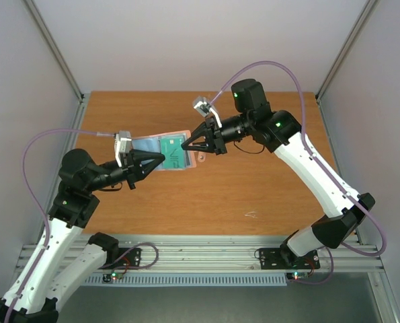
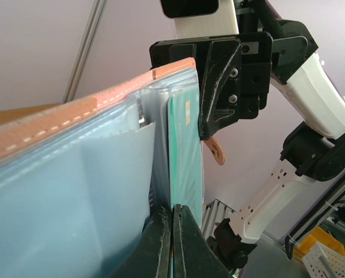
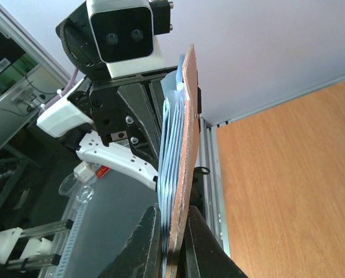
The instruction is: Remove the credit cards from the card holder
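The card holder (image 1: 161,149) hangs open above the table between both grippers, its pale blue-grey pockets facing up. My right gripper (image 1: 190,144) is shut on its right edge; the right wrist view shows the pink-mauve cover (image 3: 187,127) and stacked pockets clamped between the jaws (image 3: 175,234). My left gripper (image 1: 161,158) is shut at the near edge of the teal-green card (image 1: 175,152), which stands in a pocket by the fold (image 2: 186,150). The left wrist view shows the holder's stitched pink rim (image 2: 73,116) and the right gripper (image 2: 210,134) behind it. The black, blue and red cards are hidden.
The holder's small snap tab (image 2: 216,152) dangles below the right gripper. The wooden table (image 1: 253,195) lies beneath, ringed by pale walls and slanted frame posts (image 1: 58,54). A metal rail (image 1: 206,259) with the arm bases runs along the near edge.
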Controlling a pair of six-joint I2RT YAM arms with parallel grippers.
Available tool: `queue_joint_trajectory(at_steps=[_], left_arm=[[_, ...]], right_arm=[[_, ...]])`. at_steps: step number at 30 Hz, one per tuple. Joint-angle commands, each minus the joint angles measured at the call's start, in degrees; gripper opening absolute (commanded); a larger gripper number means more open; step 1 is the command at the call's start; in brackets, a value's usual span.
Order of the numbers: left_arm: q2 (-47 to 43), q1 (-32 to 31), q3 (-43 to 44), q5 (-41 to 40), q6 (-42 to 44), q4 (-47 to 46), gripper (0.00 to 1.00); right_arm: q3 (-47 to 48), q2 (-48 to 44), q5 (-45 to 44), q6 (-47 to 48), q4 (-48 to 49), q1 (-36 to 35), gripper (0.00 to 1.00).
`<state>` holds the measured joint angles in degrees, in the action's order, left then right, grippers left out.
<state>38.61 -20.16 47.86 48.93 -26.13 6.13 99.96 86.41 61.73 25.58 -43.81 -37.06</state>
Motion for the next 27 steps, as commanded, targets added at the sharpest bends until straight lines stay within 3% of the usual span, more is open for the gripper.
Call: queue_joint_trajectory(at_steps=[1, 11, 13, 17, 27], left_arm=[[-0.37, 0.12, 0.28, 2.46, -0.54, -5.51, 0.0], [-0.59, 0.2, 0.14, 2.51, -2.08, -6.59, 0.14], [-0.6, 0.28, 0.07, 2.62, -2.13, -6.53, 0.14], [-0.56, 0.55, 0.04, 2.82, -2.67, -6.57, 0.01], [-1.22, 1.66, 0.4, 3.54, -3.5, -4.35, 0.0]], right_arm=[[2.13, -0.17, 1.95, -0.26, -0.25, 0.11, 0.01], [3.27, 0.29, 3.06, -0.03, -0.25, 0.16, 0.01], [3.27, 0.42, 3.26, -0.05, -0.39, 0.14, 0.01], [3.3, 0.34, 3.67, -0.03, -0.31, 0.15, 0.01], [2.44, -0.77, 3.53, 1.32, -2.12, 1.81, 0.01]])
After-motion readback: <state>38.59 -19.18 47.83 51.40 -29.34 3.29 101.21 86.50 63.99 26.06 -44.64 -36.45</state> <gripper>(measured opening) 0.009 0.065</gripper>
